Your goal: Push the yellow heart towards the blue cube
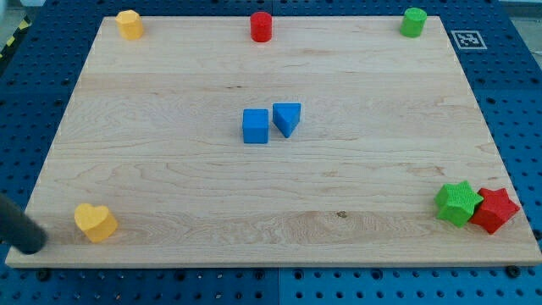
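The yellow heart lies near the board's bottom left corner. The blue cube sits near the board's middle, with a blue triangular block touching or almost touching its right side. My dark rod comes in from the left edge, and my tip rests at the bottom left, a short way left of and slightly below the yellow heart, not touching it.
A yellow block stands at the top left, a red cylinder at the top middle, a green cylinder at the top right. A green star and a red star sit together at the bottom right. The wooden board lies on blue pegboard.
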